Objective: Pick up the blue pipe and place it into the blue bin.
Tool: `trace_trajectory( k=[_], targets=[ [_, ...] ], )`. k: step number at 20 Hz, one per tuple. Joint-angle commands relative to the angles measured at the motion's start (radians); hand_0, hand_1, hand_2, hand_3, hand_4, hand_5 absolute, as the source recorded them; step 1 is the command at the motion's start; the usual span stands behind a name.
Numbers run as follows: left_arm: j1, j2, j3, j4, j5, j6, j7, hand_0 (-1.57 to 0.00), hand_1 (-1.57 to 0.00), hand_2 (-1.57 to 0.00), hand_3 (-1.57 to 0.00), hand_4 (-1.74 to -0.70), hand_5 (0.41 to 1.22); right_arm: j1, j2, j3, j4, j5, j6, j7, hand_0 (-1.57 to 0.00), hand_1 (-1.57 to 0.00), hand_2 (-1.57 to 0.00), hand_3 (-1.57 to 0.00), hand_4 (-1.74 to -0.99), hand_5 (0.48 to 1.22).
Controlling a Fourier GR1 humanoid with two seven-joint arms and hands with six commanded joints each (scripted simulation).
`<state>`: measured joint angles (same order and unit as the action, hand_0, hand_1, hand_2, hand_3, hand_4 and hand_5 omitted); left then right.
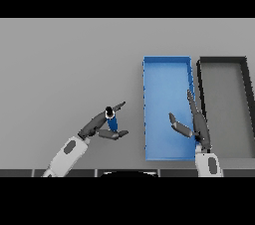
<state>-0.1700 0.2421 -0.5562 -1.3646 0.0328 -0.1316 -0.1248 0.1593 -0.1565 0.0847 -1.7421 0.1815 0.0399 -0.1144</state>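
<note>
Left hand [102,125] has fingers and thumb open round the short blue pipe [112,122], near the counter's [64,69] front edge; right hand [194,124] hangs loosely spread over the rectangular blue bin [167,64].

The left hand [102,125] leaves most of the blue pipe [112,122] in view.

Left hand [102,124] low at centre-left, fingers and thumb apart (not yet gripping), right hand [195,122] raised, fingers straight, thumb spread
</note>
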Motion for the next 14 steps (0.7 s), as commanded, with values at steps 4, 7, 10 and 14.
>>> trace_trajectory(
  k=[4, 7, 10, 14],
  targets=[
    [0.017, -0.061, 0.018, 0.018, 0.059, -0.001, -0.029, -0.36, -0.55, -0.69, -0.74, -1.37, 0.832, -0.013, -0.005, -0.008, -0.001, -0.014, 0.006, 0.015, 0.00, 0.00, 0.00, 0.00, -1.220, 0.656],
    [0.019, -0.065, 0.014, 0.018, 0.056, -0.015, -0.022, -0.95, -1.05, -1.12, -1.12, -1.54, 1.022, -0.006, 0.005, 0.000, 0.007, -0.008, 0.005, 0.011, 0.00, 0.00, 0.00, 0.00, -1.227, 0.660],
    [0.023, -0.069, -0.005, -0.008, 0.035, 0.008, -0.024, -1.25, -1.30, -1.34, -1.33, -1.53, 1.119, -0.010, 0.007, 0.000, 0.001, -0.019, 0.010, 0.018, 0.00, 0.00, 0.00, 0.00, -1.224, 0.651],
    [0.026, -0.098, -0.001, -0.041, -0.006, 0.029, -0.069, -1.44, -1.46, -1.48, -1.47, -1.48, 1.179, -0.034, 0.006, -0.007, 0.021, -0.021, 0.009, 0.028, 0.00, 0.00, 0.00, 0.00, -1.217, 0.631]
  ],
)
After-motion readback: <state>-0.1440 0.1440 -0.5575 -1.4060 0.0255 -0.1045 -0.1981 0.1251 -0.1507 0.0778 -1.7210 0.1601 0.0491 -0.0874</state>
